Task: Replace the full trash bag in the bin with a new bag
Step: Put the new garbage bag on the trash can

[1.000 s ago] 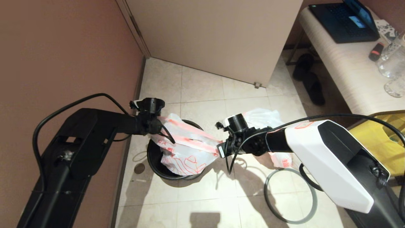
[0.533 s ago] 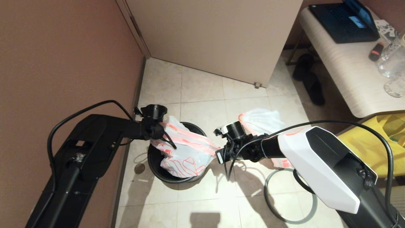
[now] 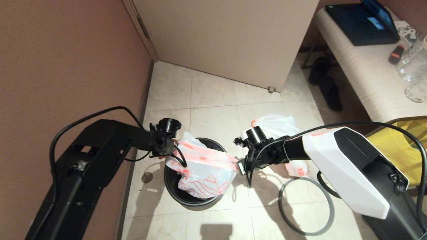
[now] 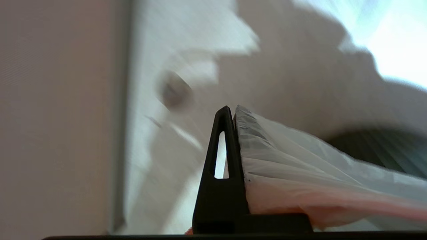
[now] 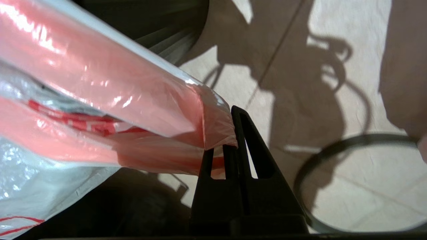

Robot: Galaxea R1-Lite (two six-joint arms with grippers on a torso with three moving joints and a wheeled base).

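Observation:
The new bag (image 3: 203,173), translucent white with a red cartoon drawing and a pink band, hangs stretched over the black bin (image 3: 186,200), its lower part inside the bin. My left gripper (image 3: 175,156) is shut on the bag's left rim, and the white film (image 4: 300,180) bunches against its black finger (image 4: 222,166). My right gripper (image 3: 239,165) is shut on the right rim, with the pink band (image 5: 100,76) folded at its tips (image 5: 234,111). The full trash bag (image 3: 275,124) lies on the floor behind my right arm. The bin's grey hoop (image 3: 305,233) lies on the tiles to the right.
A brown wall (image 3: 66,66) runs close along the left. A beige door panel (image 3: 227,40) stands behind. A bench (image 3: 363,73) with a laptop and glasses, dark slippers (image 3: 328,86) and a yellow tote (image 3: 403,146) stand to the right. A coin-like disc (image 3: 146,177) lies left of the bin.
Both grippers have come down and nearer with the bag held between them. The bag hangs deeper in the bin. The bin has shifted slightly nearer and to the right.

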